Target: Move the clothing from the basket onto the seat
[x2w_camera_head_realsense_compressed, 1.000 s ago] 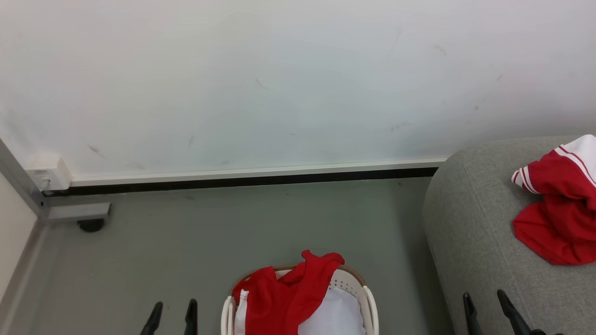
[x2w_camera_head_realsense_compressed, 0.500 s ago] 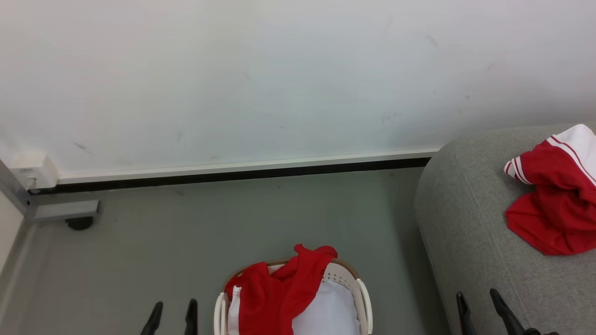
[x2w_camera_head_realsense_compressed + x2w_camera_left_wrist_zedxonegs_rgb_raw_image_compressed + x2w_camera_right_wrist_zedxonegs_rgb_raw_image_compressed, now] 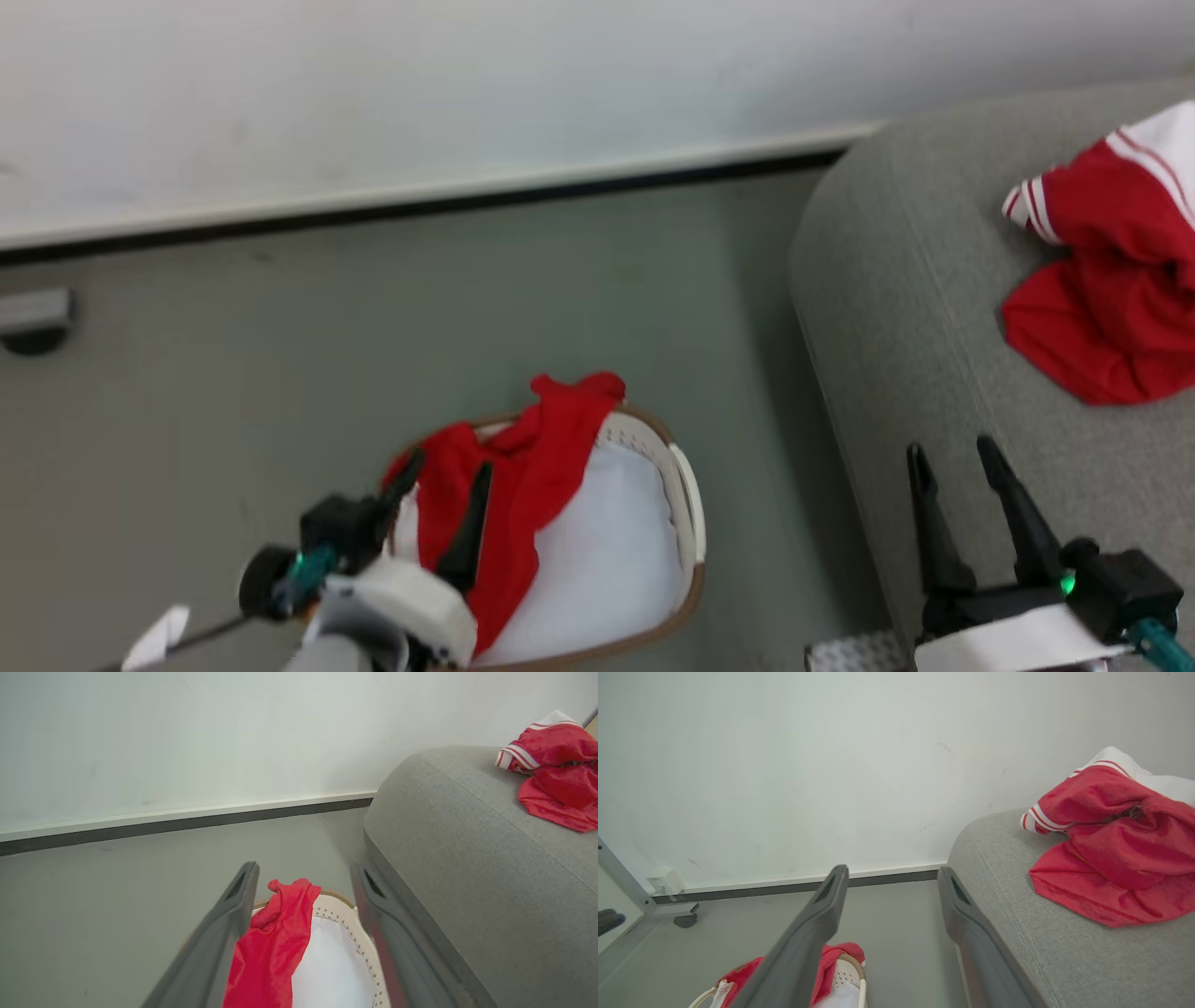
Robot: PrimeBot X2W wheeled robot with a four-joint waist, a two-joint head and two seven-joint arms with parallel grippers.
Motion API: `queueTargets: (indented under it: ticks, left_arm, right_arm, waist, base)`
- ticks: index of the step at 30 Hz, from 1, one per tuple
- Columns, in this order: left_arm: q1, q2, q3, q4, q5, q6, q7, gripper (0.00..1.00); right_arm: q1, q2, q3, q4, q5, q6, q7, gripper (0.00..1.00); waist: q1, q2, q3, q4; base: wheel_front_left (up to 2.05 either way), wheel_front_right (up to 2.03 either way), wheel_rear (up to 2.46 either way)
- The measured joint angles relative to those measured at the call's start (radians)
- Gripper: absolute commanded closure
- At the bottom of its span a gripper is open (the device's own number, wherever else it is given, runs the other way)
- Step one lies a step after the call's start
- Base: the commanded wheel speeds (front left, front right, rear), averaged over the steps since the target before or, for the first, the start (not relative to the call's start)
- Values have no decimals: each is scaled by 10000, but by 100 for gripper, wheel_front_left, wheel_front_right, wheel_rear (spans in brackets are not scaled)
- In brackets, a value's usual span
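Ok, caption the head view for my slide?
Open left end effector aimed at red garment in basket; second garment lies on seat.

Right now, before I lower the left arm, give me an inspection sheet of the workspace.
Surface: grey floor.
Job's things: rounded cream perforated plastic basket holds one soft red garment, draped over its rim; second red-and-white garment lies on the large grey fabric seat.
Clutter: silvery patterned object beside the seat, partly in view.
Grippers: left claw open above the basket's garment; right claw open, empty, by the seat.
Cables: teal lead at right wrist.
Surroundings: white wall, dark skirting strip, grey metal foot.
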Motion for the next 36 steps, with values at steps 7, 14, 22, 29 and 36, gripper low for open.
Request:
queueTargets:
  ticks: [7,14,22,29,36]
  left_arm:
    - [-2267,669,-1072,1570,362,-15,1145,0]
    - [-4038,1127,-1484,3204,418,58,1708,0]
    - [-5489,1521,-1446,4824,596,305,1931,0]
    - [-6492,1779,-1490,5760,625,314,1747,0]
    - [-6980,1862,-1580,6485,639,385,1037,100]
  right_arm:
    - [-1036,-4,267,-602,552,0,2,0]
    - [-1628,-8,374,-1202,802,0,2,0]
    - [-1953,-10,537,-1620,989,0,0,0]
    - [-2025,-6,606,-1804,1018,0,2,0]
    - [-2012,-4,679,-1985,744,0,2,0]
  waist:
    - [2,0,1826,-661]
    - [3,0,3574,-1350]
    - [1,0,5185,-2010]
    - [1,0,6168,-2414]
    - [-1,0,6627,-2256]
  base:
    - [0,0,0]
    - [0,0,0]
    - [0,0,0]
    - [3,3,3]
    - [12,12,12]
